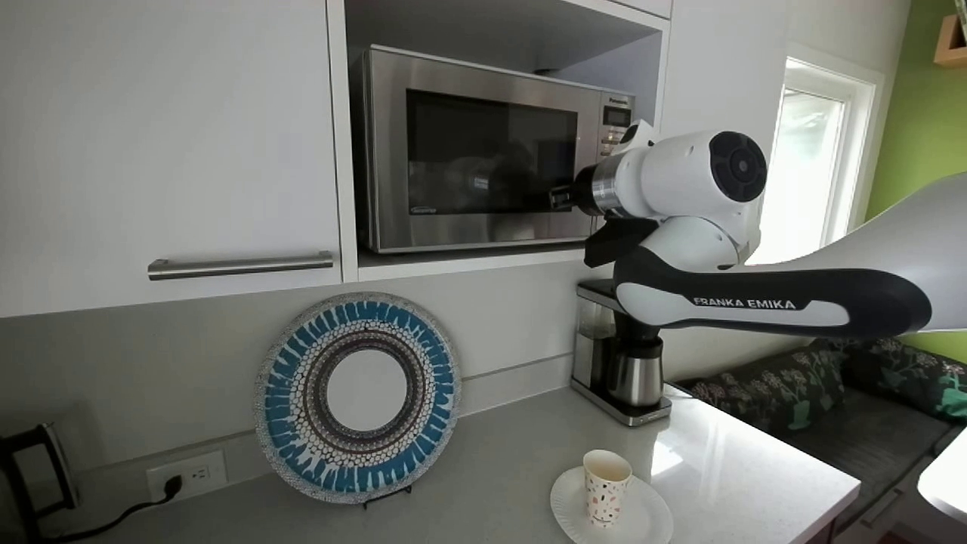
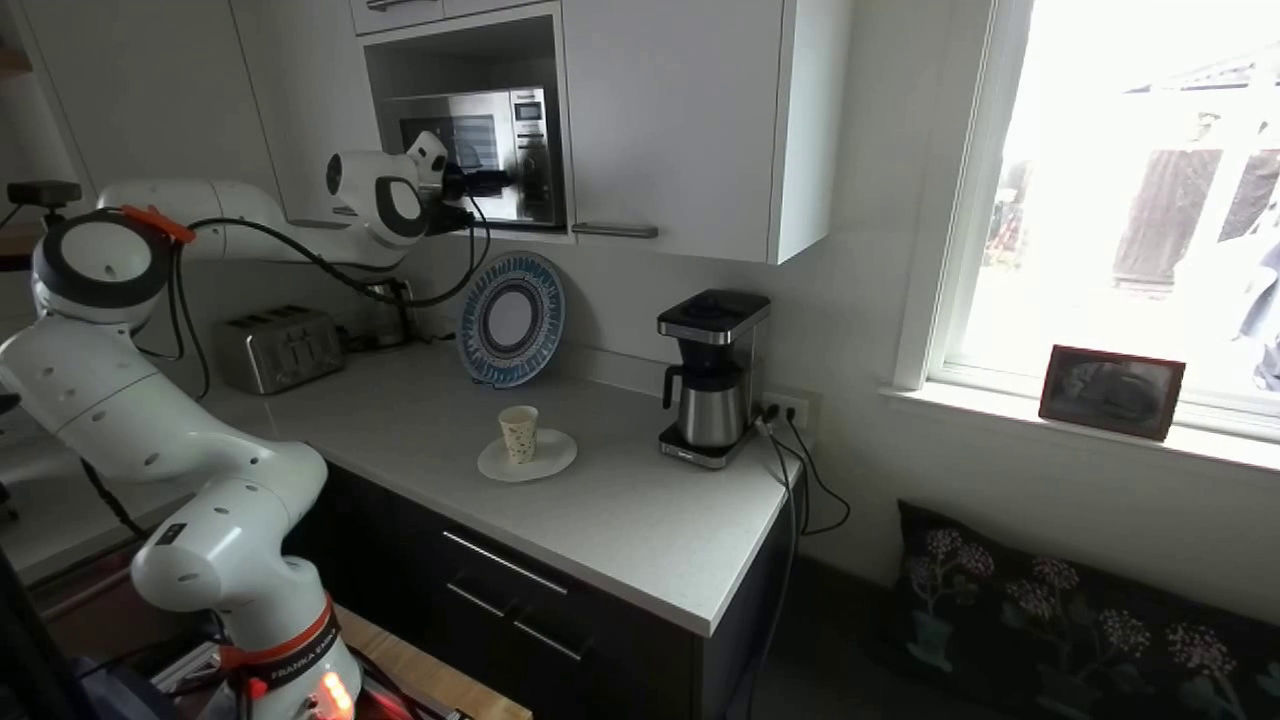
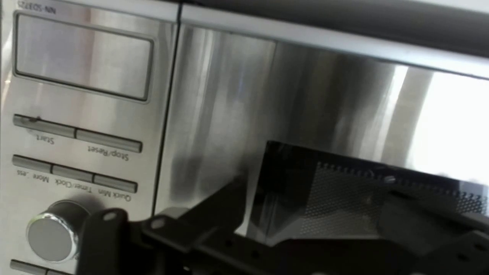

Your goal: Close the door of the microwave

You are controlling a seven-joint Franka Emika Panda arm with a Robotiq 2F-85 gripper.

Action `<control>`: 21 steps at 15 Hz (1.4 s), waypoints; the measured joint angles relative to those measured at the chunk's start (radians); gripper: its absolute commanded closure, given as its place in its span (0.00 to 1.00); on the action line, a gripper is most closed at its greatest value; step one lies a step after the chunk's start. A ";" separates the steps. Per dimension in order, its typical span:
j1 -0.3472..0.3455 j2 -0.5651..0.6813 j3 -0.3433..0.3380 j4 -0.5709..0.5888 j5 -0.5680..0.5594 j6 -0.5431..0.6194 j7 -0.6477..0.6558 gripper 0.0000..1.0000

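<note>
Door (image 1: 483, 151): dark, reflective panel framed in brushed steel, upper centre of the frame in an exterior view; in the wrist view it meets the control strip (image 3: 86, 152) along a thin seam.
Microwave (image 2: 505, 140): inside a white-framed cubby (image 2: 460, 65), upper left of centre in an exterior view.
End effector (image 1: 559, 198): in front of the door's lower right part in an exterior view, its fingers (image 3: 225, 206) spread apart; they blur into dark shapes along the bottom of the wrist view, so whether they touch the door I cannot tell.
Arm (image 1: 838, 291): white and black, extended from the right edge in an exterior view.
Cabinet door (image 1: 166, 136): plain white, upper left in an exterior view, with a steel bar handle (image 1: 242, 264).
Patterned disc (image 1: 368, 389): blue and white, standing on edge, lower left of centre.
Paper cup (image 1: 607, 487): upright on a white plate (image 1: 653, 514), bottom of the frame.
Coffee maker (image 2: 712, 380): black and steel, on the tabletop (image 2: 620, 500), right of centre in an exterior view.
</note>
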 measured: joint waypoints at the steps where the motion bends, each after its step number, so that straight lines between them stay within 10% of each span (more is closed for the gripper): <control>1: 0.004 -0.007 -0.005 -0.004 0.000 0.000 0.000 0.00; 21: 0.010 -0.020 -0.015 -0.007 0.000 -0.009 -0.005 0.00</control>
